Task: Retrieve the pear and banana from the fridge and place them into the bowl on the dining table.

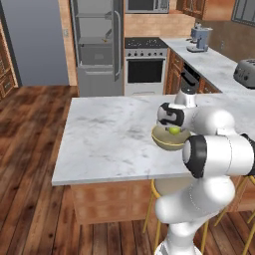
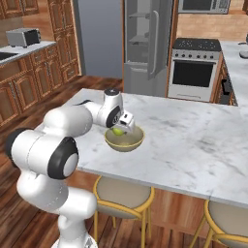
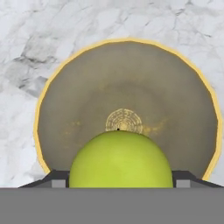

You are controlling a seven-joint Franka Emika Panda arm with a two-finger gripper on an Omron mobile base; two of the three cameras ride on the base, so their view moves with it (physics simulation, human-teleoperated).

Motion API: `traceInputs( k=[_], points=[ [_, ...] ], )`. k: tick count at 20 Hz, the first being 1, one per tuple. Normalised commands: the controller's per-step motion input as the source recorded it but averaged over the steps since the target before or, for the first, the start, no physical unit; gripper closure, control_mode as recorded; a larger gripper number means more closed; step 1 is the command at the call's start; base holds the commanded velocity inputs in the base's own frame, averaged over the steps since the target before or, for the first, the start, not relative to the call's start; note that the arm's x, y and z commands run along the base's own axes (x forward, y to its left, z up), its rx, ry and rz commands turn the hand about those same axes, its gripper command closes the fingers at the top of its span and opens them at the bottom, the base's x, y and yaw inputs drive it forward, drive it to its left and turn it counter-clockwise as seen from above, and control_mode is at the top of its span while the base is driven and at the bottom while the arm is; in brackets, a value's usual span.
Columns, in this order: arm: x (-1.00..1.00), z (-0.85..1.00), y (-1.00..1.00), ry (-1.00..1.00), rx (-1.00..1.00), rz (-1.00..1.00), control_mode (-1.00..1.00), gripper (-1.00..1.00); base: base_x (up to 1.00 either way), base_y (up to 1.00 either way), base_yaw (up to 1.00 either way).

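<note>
Gripper [image 3: 120, 186] pinches the pear [image 3: 120, 159] between its fingers, poised directly above the bowl [image 3: 61, 122] on the table [image 1: 104, 139]. Pear not yet released. Bowl beneath is otherwise bare; banana appears still to fetch from the fridge [image 1: 97, 47], standing open far beyond.

Home kitchen; fridge [image 1: 97, 47], oven [image 1: 145, 64], toaster [image 1: 245, 73], marble dining table [image 1: 109, 139].
</note>
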Motion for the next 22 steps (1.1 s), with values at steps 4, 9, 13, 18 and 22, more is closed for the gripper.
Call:
traceInputs(
  k=[4, 9, 13, 18, 22],
  points=[
    [0.12, -0.12, -0.03, 0.00, 0.00, -0.01, -1.00, 1.00, 0.00, 0.00, 0.00],
    [0.03, -0.15, -0.09, 0.01, 0.00, -0.01, -1.00, 1.00, 0.00, 0.00, 0.00],
    [0.01, -0.21, -0.08, 0.01, 0.00, 0.00, -1.00, 1.00, 0.00, 0.00, 0.00],
    [0.07, -0.18, 0.00, 0.01, 0.00, 0.00, -1.00, 1.00, 0.00, 0.00, 0.00],
    [0.15, -0.11, 0.00, 0.02, 0.00, -0.01, -1.00, 1.00, 0.00, 0.00, 0.00]
  ],
)
